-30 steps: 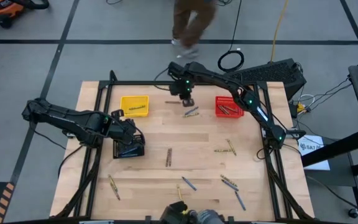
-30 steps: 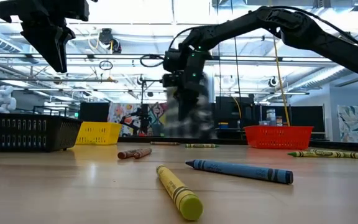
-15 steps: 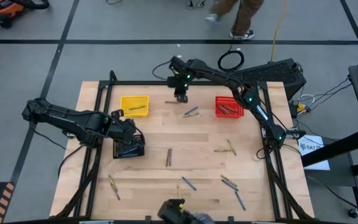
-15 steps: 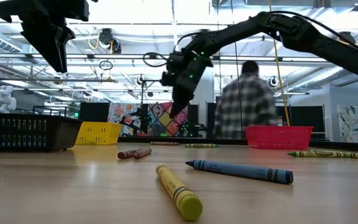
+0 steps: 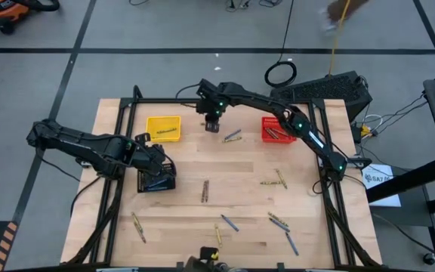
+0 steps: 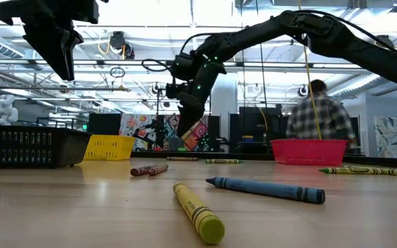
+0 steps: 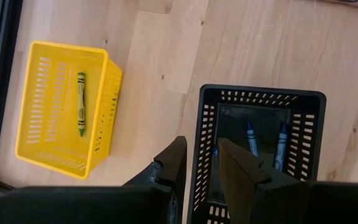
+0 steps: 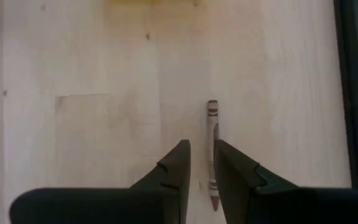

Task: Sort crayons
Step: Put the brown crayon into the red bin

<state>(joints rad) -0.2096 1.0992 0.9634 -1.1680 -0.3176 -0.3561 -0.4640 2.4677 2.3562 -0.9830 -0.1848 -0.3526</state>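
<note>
Right gripper [image 5: 211, 125]: hovers near the bench's far edge between the yellow basket [image 5: 163, 128] and red basket [image 5: 276, 130], fingers narrowly parted, holding nothing, above a brown crayon [image 8: 212, 152].
Left gripper [image 7: 197, 165]: waits over the black basket [image 5: 157, 181] by the left edge, slightly open, empty.
Crayons [image 5: 278, 221]: most lie scattered toward the near edge.
Risk: the narrow gap may straddle badly and roll the crayon away.
Writing: none readable.
</note>
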